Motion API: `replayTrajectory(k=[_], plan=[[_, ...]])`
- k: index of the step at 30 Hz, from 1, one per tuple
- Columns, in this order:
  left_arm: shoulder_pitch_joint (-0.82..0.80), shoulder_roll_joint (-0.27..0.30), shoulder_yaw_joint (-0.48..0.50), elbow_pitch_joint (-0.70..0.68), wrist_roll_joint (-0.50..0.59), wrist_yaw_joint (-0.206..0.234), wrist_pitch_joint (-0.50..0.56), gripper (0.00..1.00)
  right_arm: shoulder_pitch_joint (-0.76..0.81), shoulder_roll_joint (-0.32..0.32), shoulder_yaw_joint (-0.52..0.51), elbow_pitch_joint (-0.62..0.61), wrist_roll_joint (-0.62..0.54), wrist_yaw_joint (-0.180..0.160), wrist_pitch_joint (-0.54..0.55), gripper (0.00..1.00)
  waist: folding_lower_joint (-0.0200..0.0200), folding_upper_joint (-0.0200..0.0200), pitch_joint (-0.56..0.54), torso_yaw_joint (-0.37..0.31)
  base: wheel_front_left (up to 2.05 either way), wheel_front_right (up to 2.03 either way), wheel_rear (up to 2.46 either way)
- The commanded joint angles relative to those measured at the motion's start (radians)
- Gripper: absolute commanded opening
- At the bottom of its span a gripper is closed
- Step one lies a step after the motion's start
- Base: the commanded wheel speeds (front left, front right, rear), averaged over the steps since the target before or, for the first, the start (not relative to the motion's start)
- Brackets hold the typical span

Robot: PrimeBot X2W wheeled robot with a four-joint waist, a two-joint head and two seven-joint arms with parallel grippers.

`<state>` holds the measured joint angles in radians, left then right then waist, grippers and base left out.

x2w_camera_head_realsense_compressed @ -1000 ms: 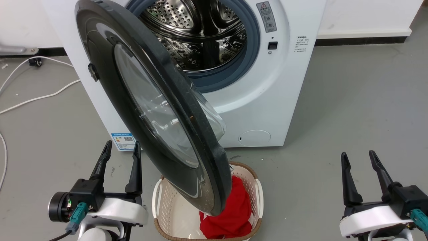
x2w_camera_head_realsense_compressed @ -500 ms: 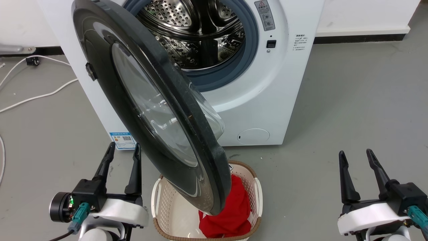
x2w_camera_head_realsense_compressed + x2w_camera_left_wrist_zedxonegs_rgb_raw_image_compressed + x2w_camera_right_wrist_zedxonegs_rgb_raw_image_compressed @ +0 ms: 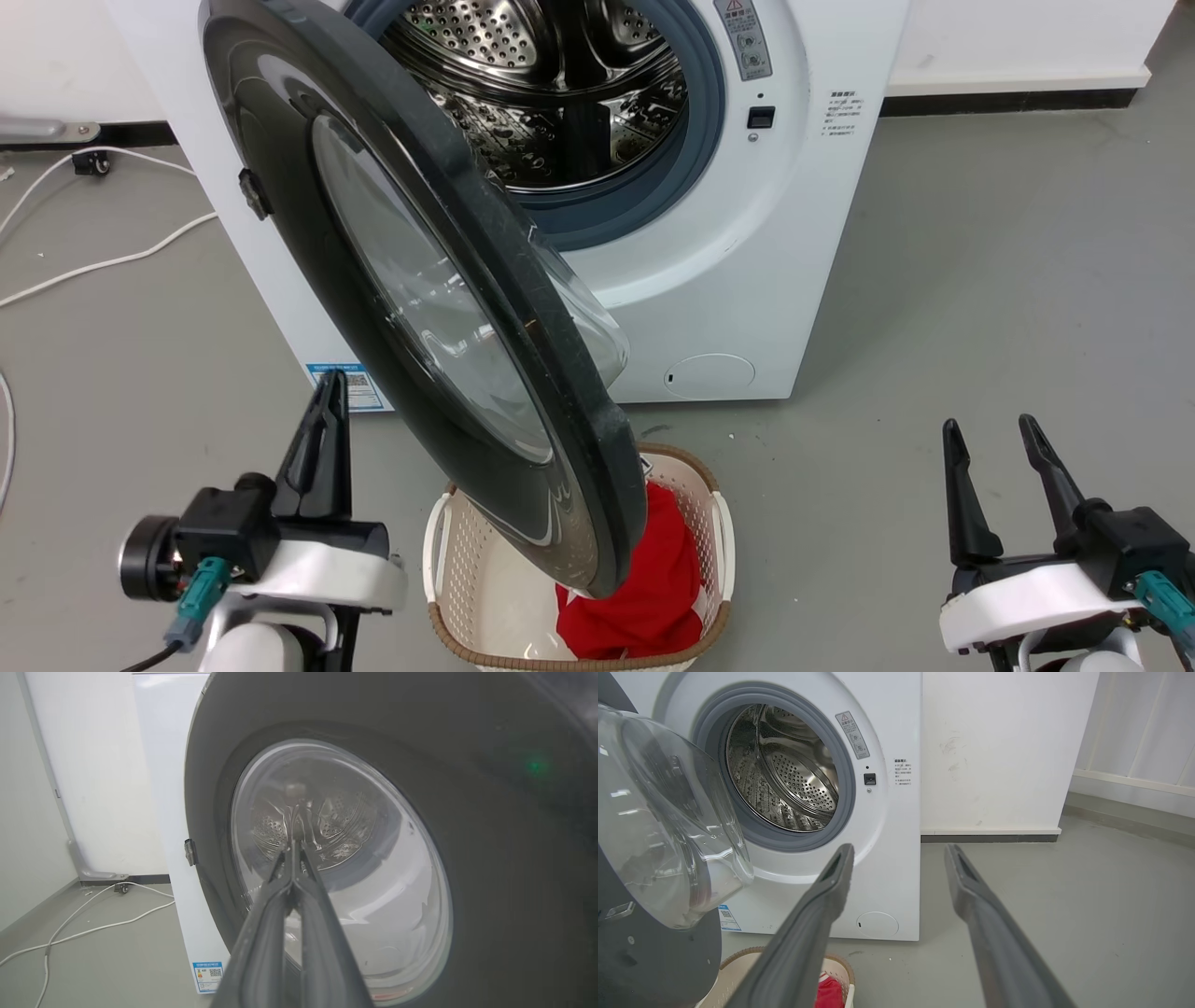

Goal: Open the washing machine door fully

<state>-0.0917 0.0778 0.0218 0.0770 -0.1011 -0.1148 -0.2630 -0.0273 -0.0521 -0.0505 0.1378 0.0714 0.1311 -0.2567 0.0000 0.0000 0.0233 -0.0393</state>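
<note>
The washing machine [image 3: 747,280] is a white front-loader with its steel drum [image 3: 551,84] exposed. The washing machine door [image 3: 308,243], a black disc with a clear glass bowl [image 3: 439,317], stands swung partway out, hinged on the left. My left gripper [image 3: 331,383] is shut on nothing, low and just left of the door's outer face. In the left wrist view its closed fingers [image 3: 294,896] point at the door's glass [image 3: 364,868]. At the lower right, well away from the door, my right gripper [image 3: 988,429] is open and holds nothing. The right wrist view shows it [image 3: 900,850] facing the machine front [image 3: 896,826].
A beige laundry basket [image 3: 721,541] holding a red cloth [image 3: 644,607] sits on the floor under the door's free edge. White cables [image 3: 93,266] trail over the grey floor at the left. A white wall [image 3: 999,746] stands right of the machine.
My left gripper's fingers have gone from open to shut, and the gripper has turned and shifted slightly. The door and the right gripper are as before.
</note>
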Motion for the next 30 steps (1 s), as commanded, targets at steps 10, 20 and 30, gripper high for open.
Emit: replayTrajectory(k=[10, 20, 30], plan=[[-0.062, -0.005, 0.007, -0.313, 0.041, 0.012, -0.003, 0.00, -0.022, 0.003, -0.003, 0.009, 0.002, -0.001, -0.007, 1.00, 0.0000, 0.0000, 0.007, 0.006, 0.00, 0.00, 0.00], [-0.139, -0.008, -0.029, -0.571, 0.047, 0.006, -0.002, 0.00, -0.028, 0.003, -0.004, 0.012, 0.000, -0.001, -0.008, 1.00, 0.0000, 0.0000, 0.011, 0.001, 0.00, 0.00, 0.00], [-0.102, 0.008, -0.300, -0.604, -0.048, -0.013, 0.068, 0.00, -0.014, 0.003, 0.000, 0.018, 0.002, -0.001, -0.008, 1.00, 0.0000, 0.0000, 0.000, -0.009, 0.00, 0.00, 0.00]])
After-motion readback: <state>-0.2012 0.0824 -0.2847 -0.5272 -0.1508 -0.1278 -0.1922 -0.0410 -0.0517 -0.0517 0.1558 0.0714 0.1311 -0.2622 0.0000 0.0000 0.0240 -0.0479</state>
